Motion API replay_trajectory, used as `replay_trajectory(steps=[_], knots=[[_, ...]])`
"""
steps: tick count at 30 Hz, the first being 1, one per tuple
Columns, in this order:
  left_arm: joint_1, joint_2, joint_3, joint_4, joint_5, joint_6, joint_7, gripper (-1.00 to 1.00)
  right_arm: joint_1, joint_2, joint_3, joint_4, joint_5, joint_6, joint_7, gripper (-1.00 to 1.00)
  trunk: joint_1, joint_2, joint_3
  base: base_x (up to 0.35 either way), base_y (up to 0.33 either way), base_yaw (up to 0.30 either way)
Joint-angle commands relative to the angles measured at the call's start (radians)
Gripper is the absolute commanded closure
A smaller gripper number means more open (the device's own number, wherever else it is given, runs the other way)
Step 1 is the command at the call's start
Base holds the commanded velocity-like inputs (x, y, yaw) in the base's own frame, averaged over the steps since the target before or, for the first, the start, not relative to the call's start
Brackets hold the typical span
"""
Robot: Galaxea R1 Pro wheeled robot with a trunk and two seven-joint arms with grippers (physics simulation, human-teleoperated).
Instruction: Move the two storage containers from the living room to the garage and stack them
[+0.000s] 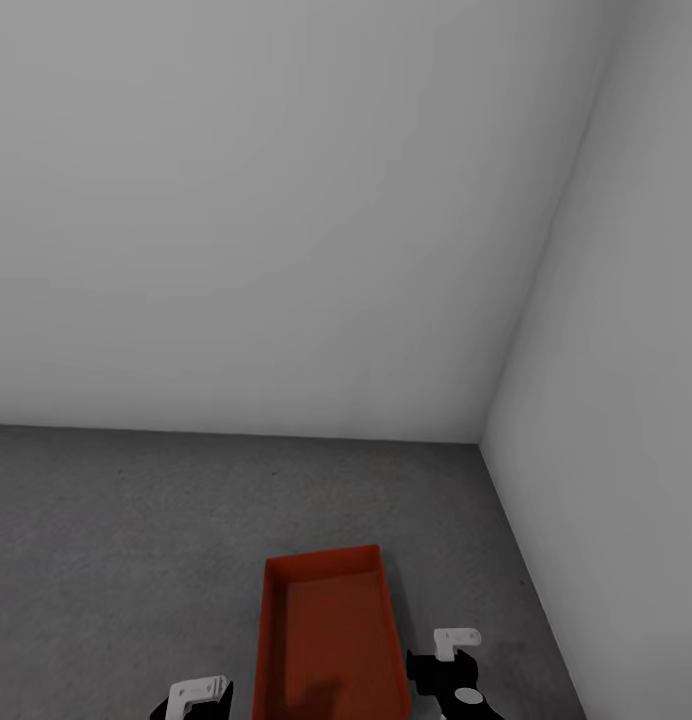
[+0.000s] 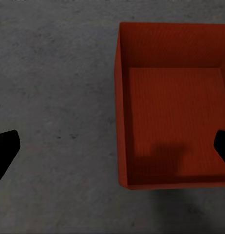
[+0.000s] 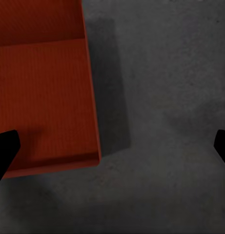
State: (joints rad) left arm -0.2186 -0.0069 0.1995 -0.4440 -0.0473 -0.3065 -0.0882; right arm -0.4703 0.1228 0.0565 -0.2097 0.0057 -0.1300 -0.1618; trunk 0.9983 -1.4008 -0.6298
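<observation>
Head view: a red-orange storage container [image 1: 331, 640] sits open-topped and empty on the dark grey concrete floor [image 1: 116, 530] of the garage, close to the corner where two plain white-grey walls [image 1: 286, 200] meet. The robot's left gripper [image 1: 191, 697] hangs just beside the container's left wall, and the right gripper [image 1: 448, 665] just beside its right wall, each clear of the rim. In the left wrist view the left gripper's two dark fingers [image 2: 5, 151] stand spread wide, one over bare floor and the other over the container's inside, closed on nothing. The right wrist view shows the same on the other side: spread fingers [image 3: 4, 148] straddling the container's wall, empty, with bare concrete beyond. Only this one container is visible.

By the look of it, this bin is the base of the stack and its twin is yet to be brought. The risks lie in what follows. With a gripper on either side of the thin walls, a careless sideways pull-away could catch a rim and drag or tip the bin. The nearby corner also leaves little room on the right-hand side, so a turning base may nudge the container or brush the wall.
</observation>
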Motion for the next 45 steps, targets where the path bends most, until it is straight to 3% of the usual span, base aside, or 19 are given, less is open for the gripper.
replay_trajectory(steps=[1, 45], knots=[[-0.001, -0.001, 0.008, 0.001, -0.005, -0.003, -0.008, -1.0, -0.001, 0.0, 0.006, 0.001, 0.0, -0.002, -0.006, -1.0, -0.004, 0.007, 0.002, 0.0, 0.0, 0.0], [-0.001, -0.001, 0.008, 0.001, -0.005, -0.003, -0.008, -1.0, -0.001, 0.0, 0.005, 0.001, 0.0, -0.002, -0.006, -1.0, -0.173, 0.315, 0.143, 0.0, 0.0, 0.0]])
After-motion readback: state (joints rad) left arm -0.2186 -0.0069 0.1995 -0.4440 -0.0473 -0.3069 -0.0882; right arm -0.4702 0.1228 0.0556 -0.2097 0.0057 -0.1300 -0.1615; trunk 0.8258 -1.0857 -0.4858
